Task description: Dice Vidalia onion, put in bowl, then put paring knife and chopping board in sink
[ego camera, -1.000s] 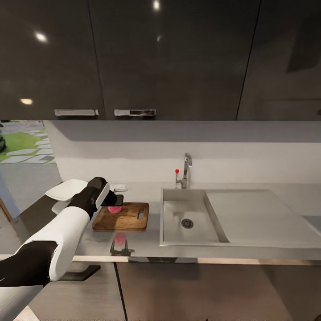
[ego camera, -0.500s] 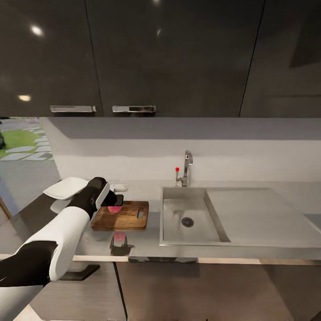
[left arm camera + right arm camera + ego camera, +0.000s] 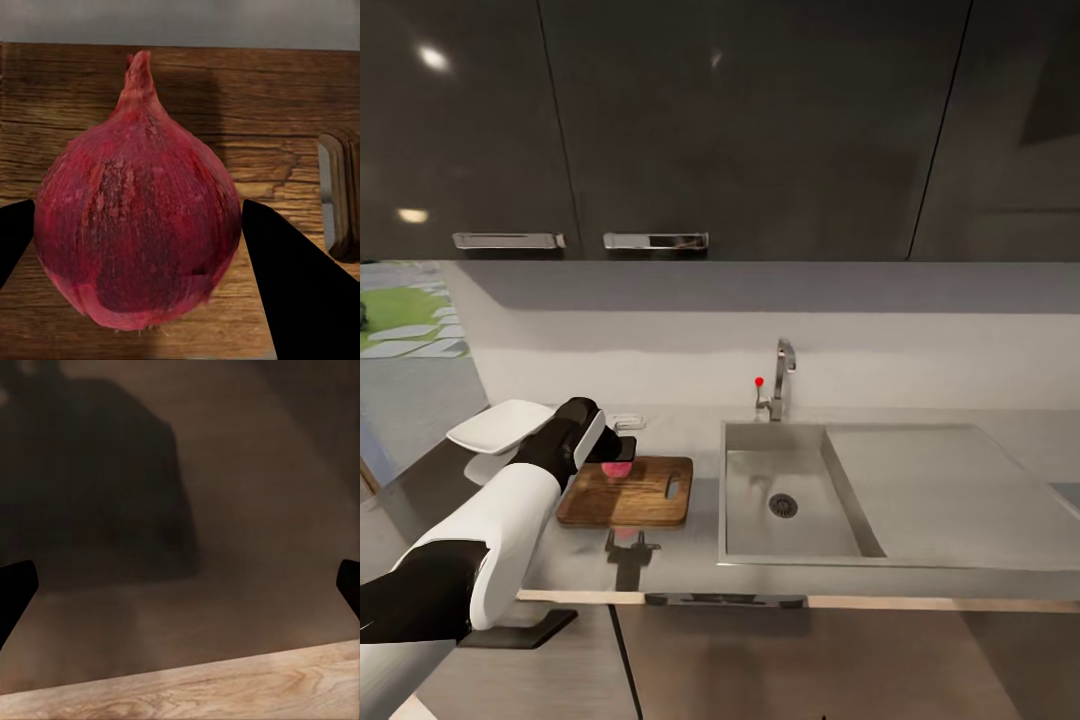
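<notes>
A whole dark-red onion [image 3: 139,217] with its pointed tip up sits between my left gripper's [image 3: 137,240] black fingers [image 3: 300,285], which are shut on it. In the head view the left gripper [image 3: 618,460] holds the onion [image 3: 617,469] at the far left part of the brown chopping board [image 3: 650,495]; whether it touches the wood I cannot tell. The grey steel sink [image 3: 760,520] lies right of the board with its basin bare. A white bowl [image 3: 495,428] stands left of my arm. My right gripper [image 3: 180,585] is open, facing a dark cabinet front. The paring knife is out of view.
The chrome tap [image 3: 781,375] with its red knob [image 3: 758,381] rises behind the sink, and the drainboard wing [image 3: 940,480] stretches to the right. A small pale flat item [image 3: 628,422] lies behind the gripper. Dark upper cabinets [image 3: 740,130] hang overhead. The grey countertop [image 3: 680,565] ends at a pale front edge.
The head view has shifted slightly, so the counter and sink sit a little differently in the picture. The left gripper keeps the onion at the same place over the board.
</notes>
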Motion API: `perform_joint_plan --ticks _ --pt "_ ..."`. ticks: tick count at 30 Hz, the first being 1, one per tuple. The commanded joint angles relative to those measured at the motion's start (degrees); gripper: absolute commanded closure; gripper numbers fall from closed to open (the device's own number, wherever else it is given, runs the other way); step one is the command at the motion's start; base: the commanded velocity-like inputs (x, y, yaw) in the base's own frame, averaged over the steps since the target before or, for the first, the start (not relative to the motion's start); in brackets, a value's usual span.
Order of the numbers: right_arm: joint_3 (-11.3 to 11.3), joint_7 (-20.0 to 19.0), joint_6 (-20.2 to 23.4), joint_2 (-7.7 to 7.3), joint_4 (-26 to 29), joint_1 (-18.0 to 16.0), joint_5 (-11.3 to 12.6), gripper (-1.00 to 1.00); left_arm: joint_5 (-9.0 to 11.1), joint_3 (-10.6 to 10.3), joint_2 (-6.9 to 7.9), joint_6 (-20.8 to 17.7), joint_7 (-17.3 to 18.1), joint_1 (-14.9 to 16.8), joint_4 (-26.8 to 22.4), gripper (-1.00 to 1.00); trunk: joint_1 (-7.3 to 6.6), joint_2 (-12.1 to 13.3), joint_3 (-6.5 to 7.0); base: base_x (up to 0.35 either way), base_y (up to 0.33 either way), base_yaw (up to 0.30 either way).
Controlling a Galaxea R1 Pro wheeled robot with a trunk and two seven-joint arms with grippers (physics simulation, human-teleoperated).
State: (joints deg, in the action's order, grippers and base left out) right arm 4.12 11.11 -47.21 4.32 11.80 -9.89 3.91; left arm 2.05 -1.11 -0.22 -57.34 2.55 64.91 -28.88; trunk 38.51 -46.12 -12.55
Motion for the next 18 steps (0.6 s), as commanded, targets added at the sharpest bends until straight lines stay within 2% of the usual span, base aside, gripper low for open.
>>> perform_joint_plan --ticks 1,18 --pt "0.45 0.23 -0.17 -0.02 -0.03 -0.04 0.40 -1.00 0.17 -0.12 0.07 -0.22 0.00 0.04 -0.04 1.00 0.02 -0.06 -0.08 0.023 0.000 0.000" --pt "0.45 0.23 -0.17 -0.02 -0.03 -0.04 0.40 -1.00 0.15 -0.12 0.57 -0.22 0.00 0.04 1.40 1.00 0.02 -0.06 -0.14 0.003 0.000 0.000"
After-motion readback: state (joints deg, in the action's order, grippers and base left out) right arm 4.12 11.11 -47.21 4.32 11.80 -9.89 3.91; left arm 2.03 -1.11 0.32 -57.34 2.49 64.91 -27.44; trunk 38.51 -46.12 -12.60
